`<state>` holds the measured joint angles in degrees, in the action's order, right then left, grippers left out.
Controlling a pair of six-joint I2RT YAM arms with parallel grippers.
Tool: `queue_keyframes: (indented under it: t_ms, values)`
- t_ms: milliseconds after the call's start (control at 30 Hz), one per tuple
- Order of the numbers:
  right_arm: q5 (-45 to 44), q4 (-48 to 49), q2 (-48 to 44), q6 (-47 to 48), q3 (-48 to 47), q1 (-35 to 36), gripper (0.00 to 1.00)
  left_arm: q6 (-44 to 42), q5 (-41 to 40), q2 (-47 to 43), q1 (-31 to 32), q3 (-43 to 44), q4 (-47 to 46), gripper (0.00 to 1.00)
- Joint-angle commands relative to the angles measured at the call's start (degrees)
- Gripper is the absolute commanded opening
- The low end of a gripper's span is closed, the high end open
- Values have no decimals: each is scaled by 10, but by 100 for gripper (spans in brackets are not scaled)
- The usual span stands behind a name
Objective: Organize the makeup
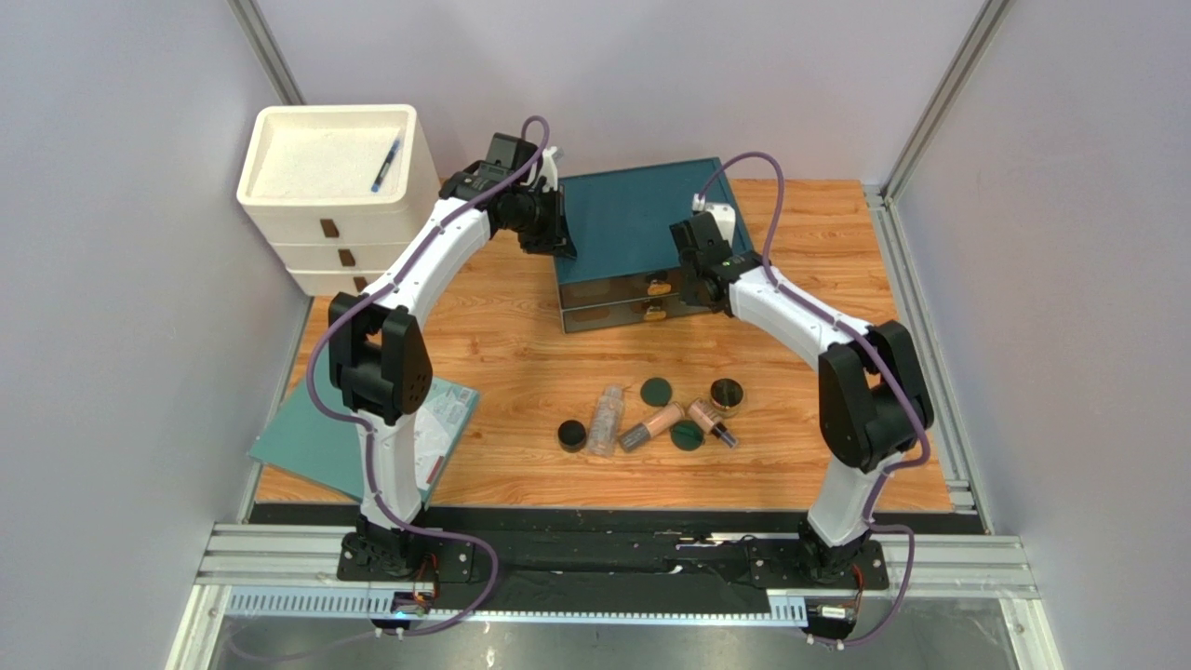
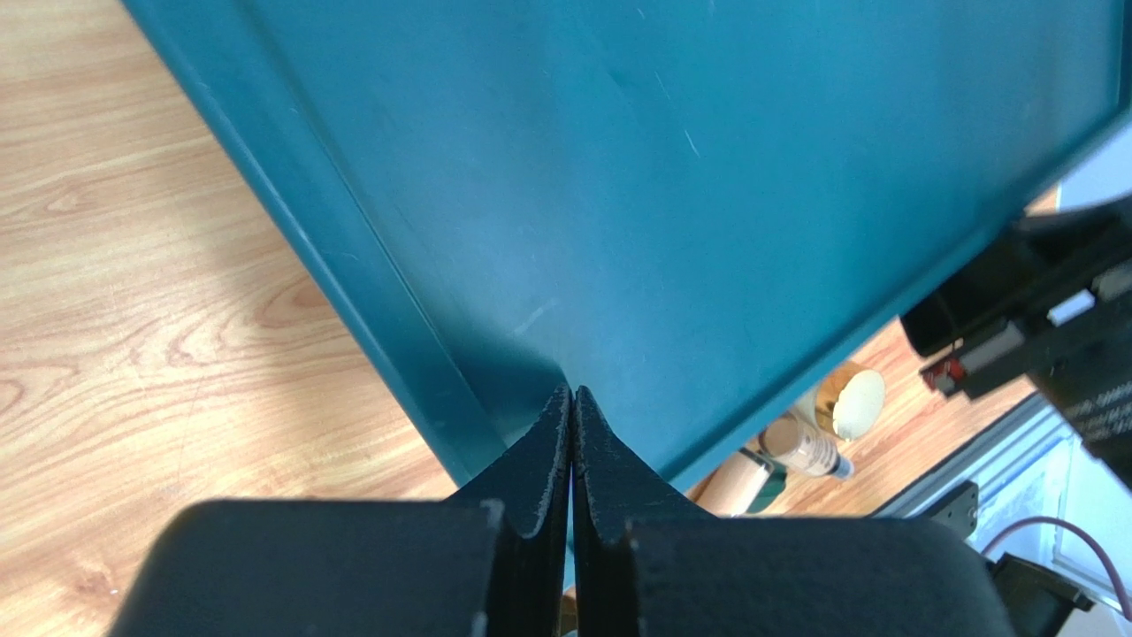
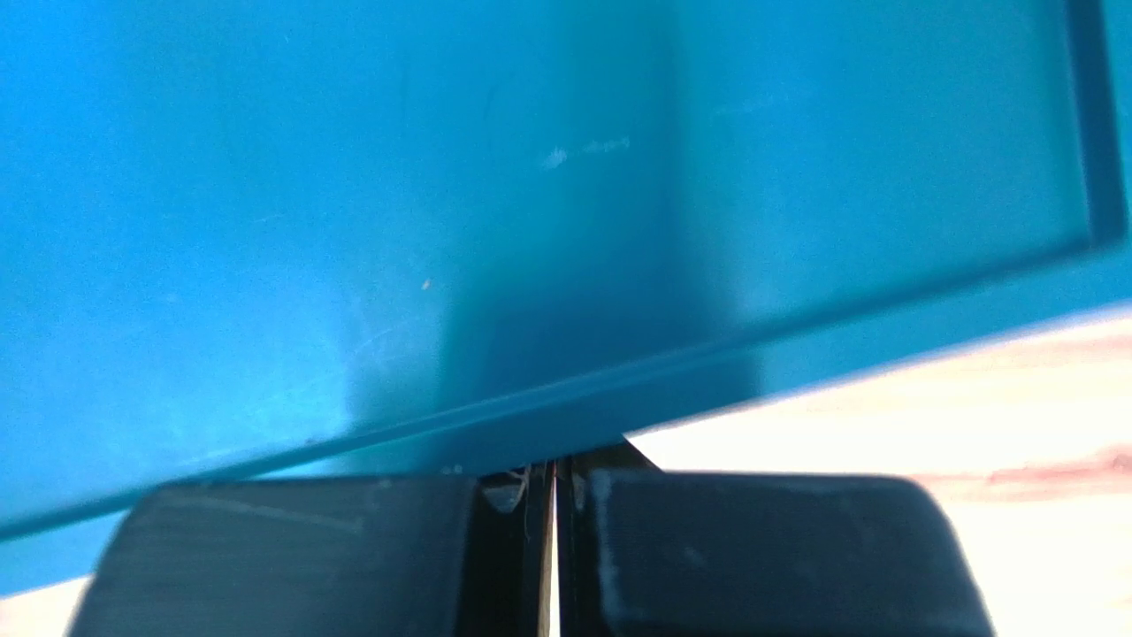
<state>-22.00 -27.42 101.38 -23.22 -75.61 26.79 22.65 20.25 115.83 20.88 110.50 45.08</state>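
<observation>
Left end effector (image 2: pixel 573 398) and right end effector (image 3: pixel 552 467) clenched empty at smooth teal box (image 1: pixel 636 210) (rectangular).

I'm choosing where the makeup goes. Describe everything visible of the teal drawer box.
The teal drawer box looks like matte plastic: a flat, rimmed top over two front drawers with tan handles. It stands upright at the wooden table's far middle. The shut left claw is at its left rim, the shut right claw at its right front edge; contact is unclear.

Seemingly plastic clear bottle (image 1: pixel 605 419); wood-grain table (image 1: pixel 517 377).
</observation>
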Motion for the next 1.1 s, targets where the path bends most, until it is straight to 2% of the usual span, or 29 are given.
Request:
queue_keyframes:
  t_ms: [0,100,200,267,300,333,433,533,633,767,1067]
  values:
    - [5,-4,40,17,-88,-11,0,-9,-32,-2,-2,-22,43,0]
    - [29,-19,32,-4,-98,-12,0,-9,-33,2,-2,-20,48,0]
    - [62,3,-16,-30,-47,-11,2,-6,-28,6,-2,-16,48,0]
    - [91,35,-48,-73,10,-13,10,-5,-26,10,-2,-14,48,0]
    - [103,48,-77,-88,28,-13,17,-5,-25,11,-2,-13,48,0]
    - [115,75,-89,-126,51,-15,31,-5,-23,12,-2,-13,48,0]
    - [172,149,-134,-209,129,-17,45,-7,-21,16,-2,-10,48,0]
    - [210,212,-162,-282,191,-17,52,-7,-16,20,-2,-6,48,0]
    - [212,255,-165,-314,221,-18,55,-8,-10,23,-2,-6,48,0]
    - [246,269,-139,-331,212,-23,55,-9,-8,22,-2,-12,48,0]
    - [236,290,-122,-357,181,-31,55,-15,-6,21,-2,-20,49,0]
